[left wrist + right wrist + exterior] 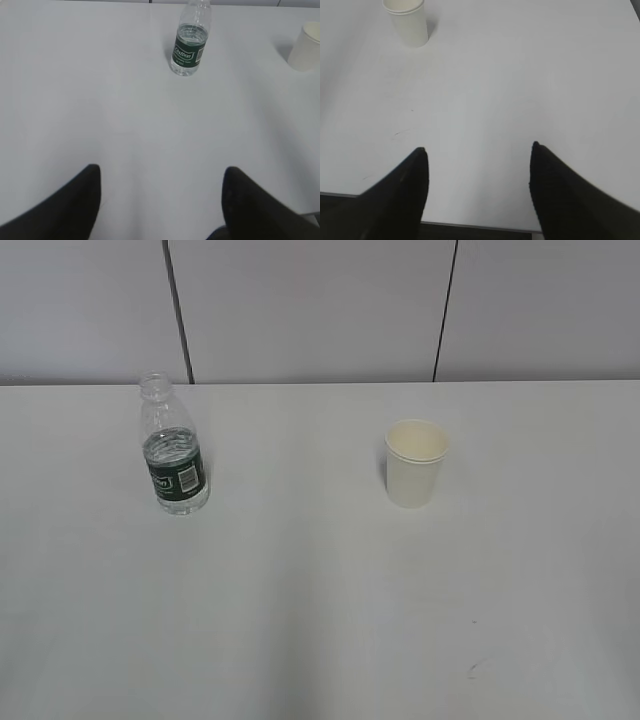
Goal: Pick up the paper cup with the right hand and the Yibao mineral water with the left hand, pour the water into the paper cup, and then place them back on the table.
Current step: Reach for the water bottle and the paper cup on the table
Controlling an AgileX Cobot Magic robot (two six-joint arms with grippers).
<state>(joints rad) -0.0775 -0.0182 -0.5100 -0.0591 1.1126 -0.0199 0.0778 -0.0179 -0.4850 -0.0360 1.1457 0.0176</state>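
From the exterior view, the Yibao mineral water (172, 450) stands upright at about nine o'clock on the table (300, 620), uncapped and more than half full. I judge it light, with thin ribbed walls that will give under a squeeze, so I would take it at the green label band, gently. My left hand (160, 200) sits well back from it, jaws spread wide and holding nothing; the bottle is at about twelve o'clock in that wrist view. Well apart, at about two o'clock, the paper cup (415, 462) stands upright: very light, easily crushed, best gripped mid-wall. My right hand (477, 185) is likewise wide open and empty, the cup near eleven o'clock.
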